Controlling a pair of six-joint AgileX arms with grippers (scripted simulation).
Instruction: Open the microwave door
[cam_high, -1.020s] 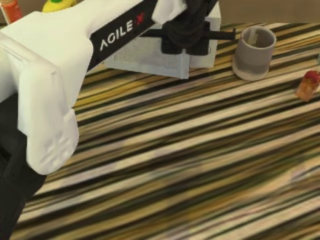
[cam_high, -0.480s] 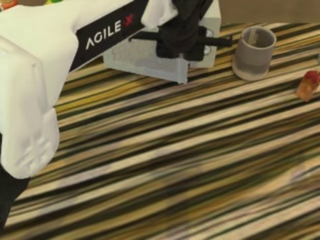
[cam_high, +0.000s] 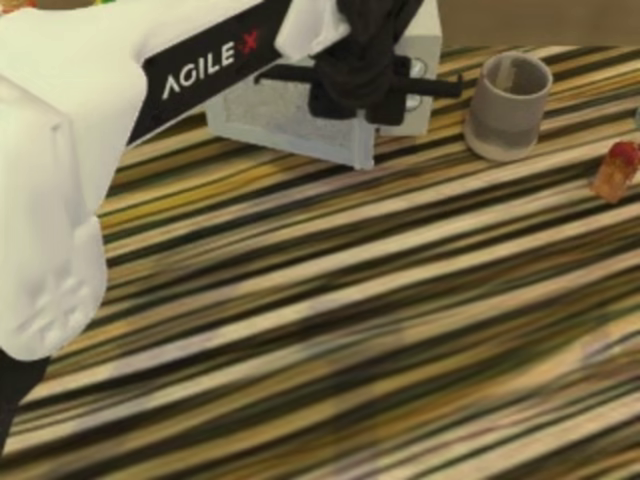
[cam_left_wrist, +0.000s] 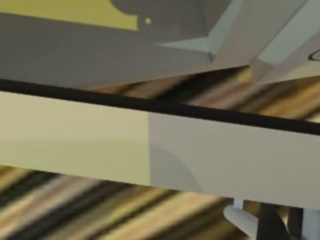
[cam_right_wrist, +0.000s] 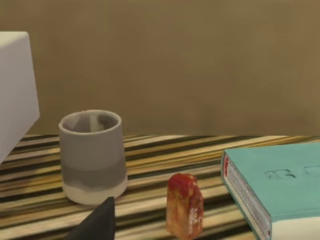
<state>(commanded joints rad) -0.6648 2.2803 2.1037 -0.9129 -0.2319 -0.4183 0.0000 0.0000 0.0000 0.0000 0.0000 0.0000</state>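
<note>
Left gripper (cam_high: 362, 85) at microwave door (cam_high: 290, 118), grey mug (cam_high: 508, 105) beside

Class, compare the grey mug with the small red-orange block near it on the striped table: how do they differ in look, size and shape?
The grey mug is a round, hollow cup open at the top; the red-orange block is solid with a rounded top. The mug is grey with a paler base band, the block mottled red and orange. The mug is clearly wider and taller than the block. Both stand upright on the striped table, apart from each other.
</note>
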